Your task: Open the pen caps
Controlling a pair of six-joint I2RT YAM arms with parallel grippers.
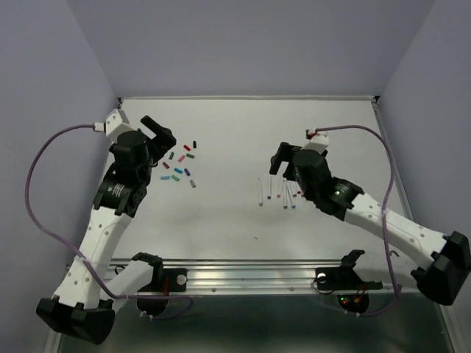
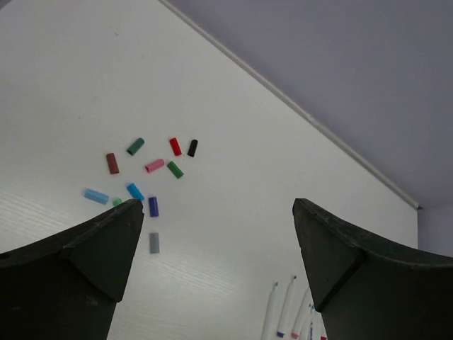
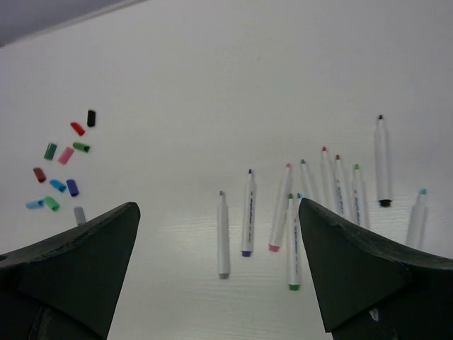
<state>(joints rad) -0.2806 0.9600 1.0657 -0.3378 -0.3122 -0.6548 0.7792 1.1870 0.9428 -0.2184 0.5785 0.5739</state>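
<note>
Both jaws gape (empty); eleven pens (image 3: 248, 212) lie uncapped; eleven caps (image 3: 66, 155) scattered.

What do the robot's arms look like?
The left arm and right arm are white tubes with chunky black joints. A purple cable loops along each. The left gripper and right gripper are black, each with two wedge-shaped fingers.

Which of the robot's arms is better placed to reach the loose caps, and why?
Left. The left hand, open, hovers right beside the pen caps. The right hand is far off on the other side, by the pens.
</note>
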